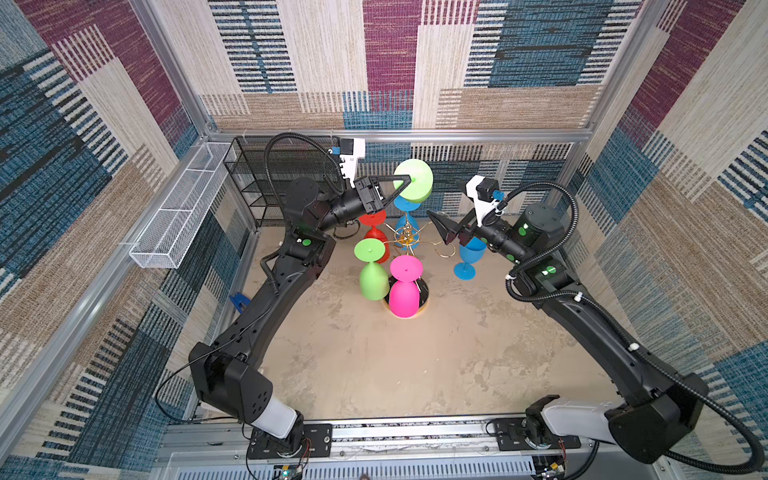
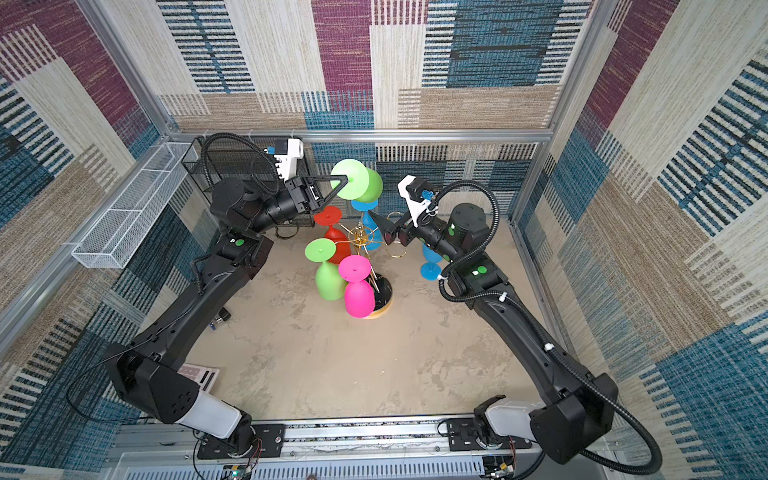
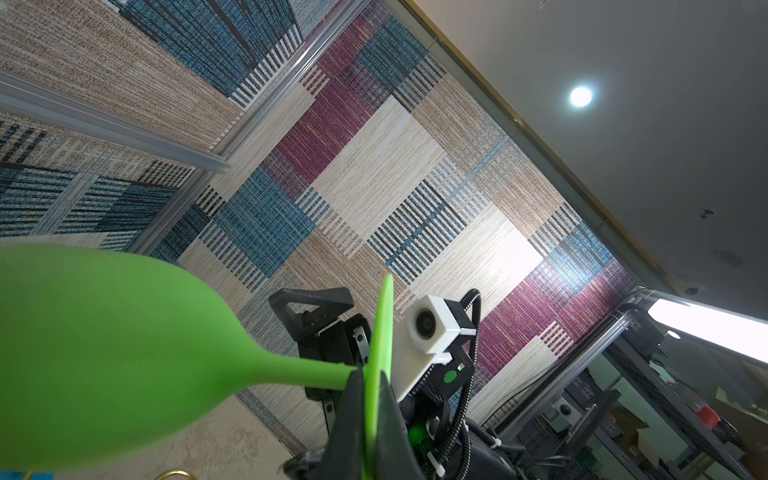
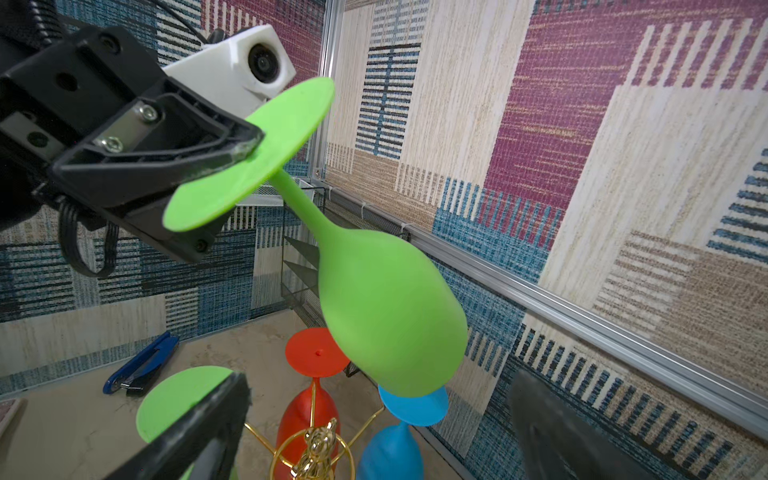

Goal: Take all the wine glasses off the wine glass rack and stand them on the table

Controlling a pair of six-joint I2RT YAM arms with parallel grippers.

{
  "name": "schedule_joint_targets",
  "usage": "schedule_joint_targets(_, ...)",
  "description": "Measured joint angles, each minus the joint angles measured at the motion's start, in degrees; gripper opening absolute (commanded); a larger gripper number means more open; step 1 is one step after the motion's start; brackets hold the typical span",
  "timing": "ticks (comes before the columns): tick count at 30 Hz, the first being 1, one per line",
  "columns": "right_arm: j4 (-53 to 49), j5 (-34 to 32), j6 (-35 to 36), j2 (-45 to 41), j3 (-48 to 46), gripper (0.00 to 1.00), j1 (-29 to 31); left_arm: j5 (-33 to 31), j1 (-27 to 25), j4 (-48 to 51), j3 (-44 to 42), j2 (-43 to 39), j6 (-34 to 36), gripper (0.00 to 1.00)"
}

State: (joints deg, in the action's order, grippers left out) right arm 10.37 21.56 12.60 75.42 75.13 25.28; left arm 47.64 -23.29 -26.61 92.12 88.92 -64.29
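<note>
We are looking at the wine glass (image 1: pixel 419 174), a lime-green one with a flat round foot, a thin stem and a rounded bowl. It is hanging in the air above the wine glass rack (image 1: pixel 406 240), tilting far over, with the left gripper (image 1: pixel 409 179) pinching its foot. The rack, a gold wire tree with ring-ended arms, is standing upright on its round black, gold-rimmed base toward the back of the table (image 1: pixel 374 365).

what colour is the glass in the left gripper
Lime green glass, best in right wrist view.
</note>
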Motion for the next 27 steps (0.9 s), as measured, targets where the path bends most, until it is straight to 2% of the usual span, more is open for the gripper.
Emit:
schedule_joint_targets(14,4.81,4.59,2.23,13.84,9.49,0.99,0.13,-0.57,0.02,1.55,0.35,-0.72,-0.28,0.0)
schedule_joint_targets(27,6.86,3.89,1.09,18.45,12.81,1.0,1.33,0.9,0.04,1.51,0.35,-0.52,-2.19,0.0)
